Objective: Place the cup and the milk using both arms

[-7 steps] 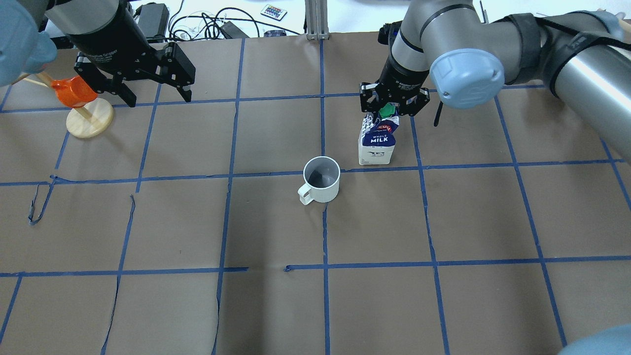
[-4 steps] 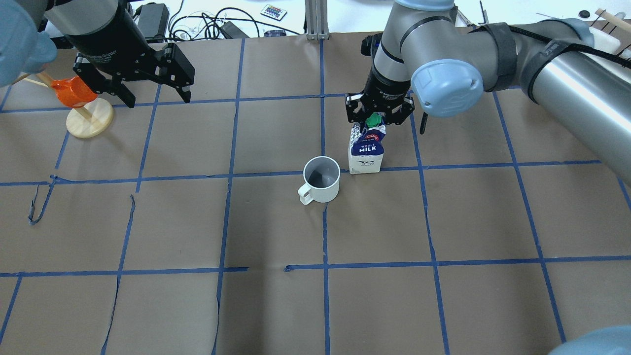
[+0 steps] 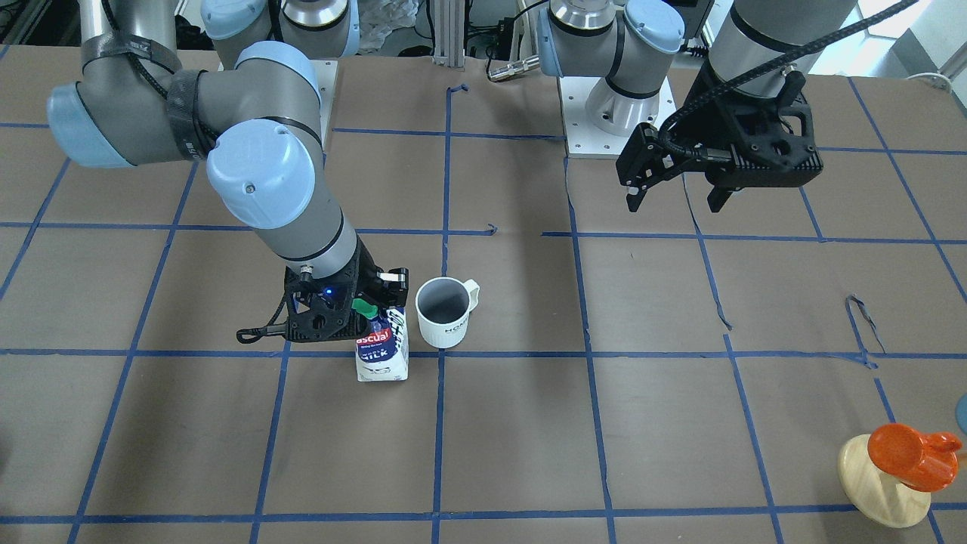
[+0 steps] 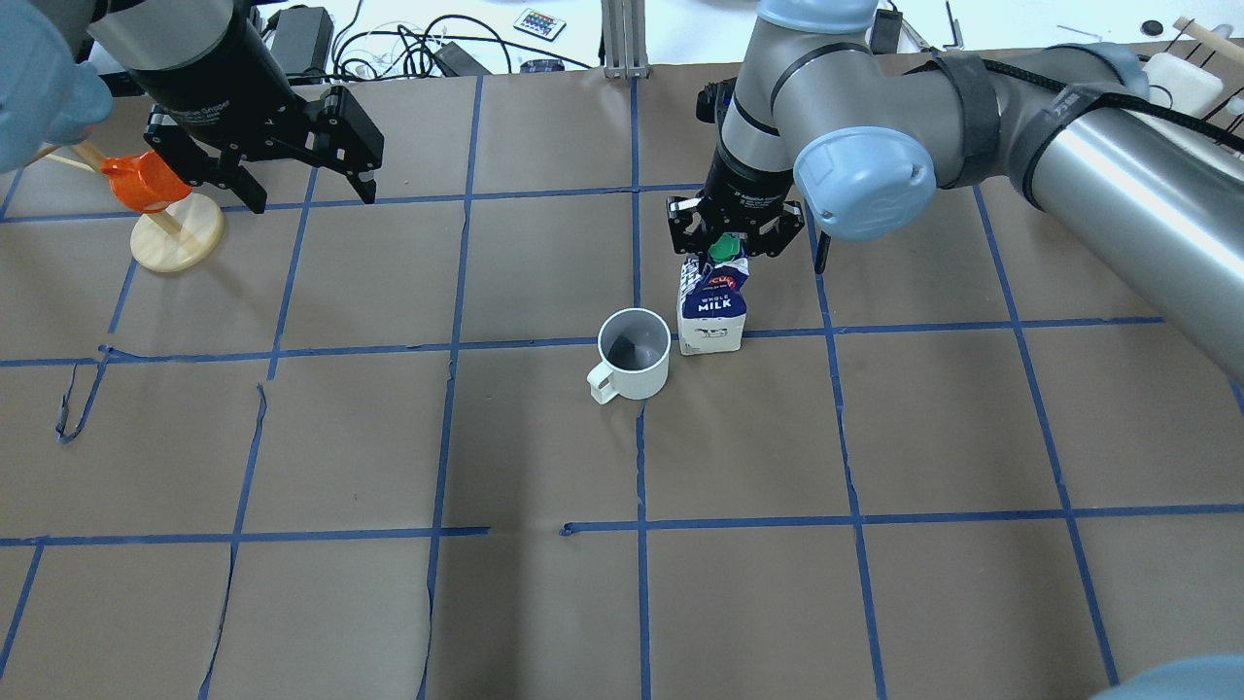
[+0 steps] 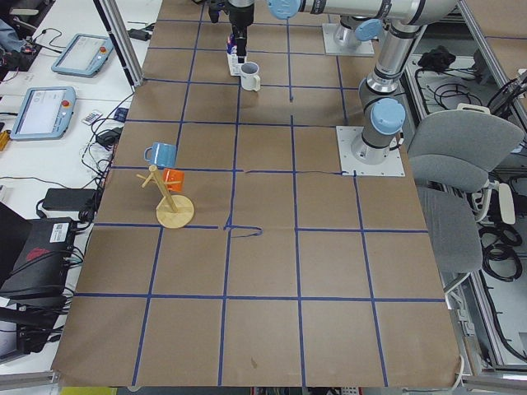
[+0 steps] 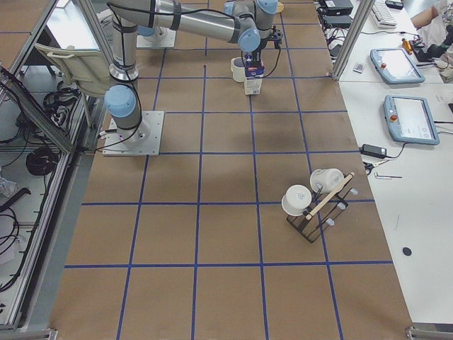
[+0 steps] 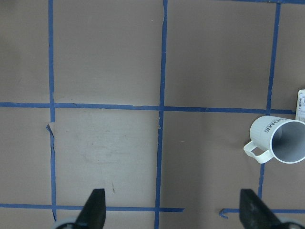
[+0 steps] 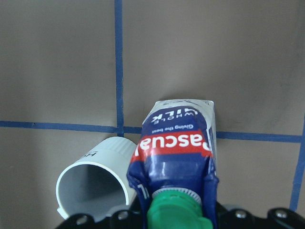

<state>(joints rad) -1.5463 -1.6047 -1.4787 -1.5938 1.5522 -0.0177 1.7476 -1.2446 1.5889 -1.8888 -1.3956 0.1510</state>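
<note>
Your right tool (image 4: 724, 251) is clenched on the milk carton (image 4: 712, 316) at its gable top, carton upright just beside the mug (image 4: 635, 355) on the bench (image 4: 777, 583). Light, soft card, prob crushes easily: hold the ridge gently. Left tool (image 4: 313, 199) released, empty, well apart

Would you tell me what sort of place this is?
Probably a robotics lab: a left arm and right arm bolted to a tape-gridded table, with teach pendants alongside.

The right gripper (image 3: 369, 308) clasps the top of the Pascual milk carton (image 3: 383, 355), which stands upright just beside the white mug (image 3: 444, 323) on the brown-papered counter (image 3: 529, 453). The left gripper (image 3: 675, 202) hangs well apart, fingers (image 3: 633, 198) spread.
</note>
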